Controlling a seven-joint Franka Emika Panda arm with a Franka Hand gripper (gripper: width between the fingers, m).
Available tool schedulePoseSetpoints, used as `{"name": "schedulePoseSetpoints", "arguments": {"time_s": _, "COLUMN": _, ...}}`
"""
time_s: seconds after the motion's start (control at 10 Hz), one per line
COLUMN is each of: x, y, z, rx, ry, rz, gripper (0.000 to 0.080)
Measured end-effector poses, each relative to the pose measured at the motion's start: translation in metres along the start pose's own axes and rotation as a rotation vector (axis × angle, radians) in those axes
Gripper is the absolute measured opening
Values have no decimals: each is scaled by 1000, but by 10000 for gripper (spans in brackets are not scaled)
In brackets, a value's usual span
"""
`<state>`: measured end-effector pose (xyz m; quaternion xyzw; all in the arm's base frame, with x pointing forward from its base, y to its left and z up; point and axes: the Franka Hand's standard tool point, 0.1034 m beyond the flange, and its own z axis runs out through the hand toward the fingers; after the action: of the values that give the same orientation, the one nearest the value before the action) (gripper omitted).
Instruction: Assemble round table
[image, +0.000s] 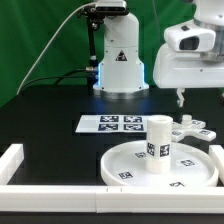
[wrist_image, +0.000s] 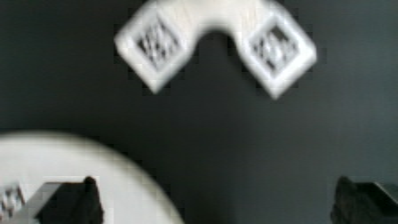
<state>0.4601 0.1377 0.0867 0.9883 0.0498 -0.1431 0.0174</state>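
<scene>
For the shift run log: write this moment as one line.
end effector: open, empty, hovering near foot | leg: upright on disc | foot: on table, apart from disc

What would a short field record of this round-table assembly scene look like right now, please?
Disc: large round white plastic disc, flat on the black table
Leg: short thick white cylinder leg, upright on the disc
Foot: small white cross-shaped foot, on the table beyond the disc, apart from the leg
Claw: claw open, holding nothing, above the table near the foot
Marker board: thin flat white marker board, behind the disc
Rail: white border rail at the table edge
</scene>
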Motion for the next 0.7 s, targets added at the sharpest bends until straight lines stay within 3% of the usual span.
{"name": "schedulePoseSetpoints", "arguments": {"time_s": 0.1, "x": 2, "y": 0, "z": 0, "rx": -4, "ry": -41, "rz": 4, "gripper": 649}}
{"name": "schedulePoseSetpoints", "arguments": {"time_s": 0.4, "x": -17, "y": 3, "z": 22, "rx": -51, "ry": -314, "rz": 50, "gripper": 649}}
{"name": "schedulePoseSetpoints", "arguments": {"time_s": 0.7, "x": -21, "y": 6, "z": 26, "rx": -76, "ry": -460, "rz": 54, "gripper": 649}}
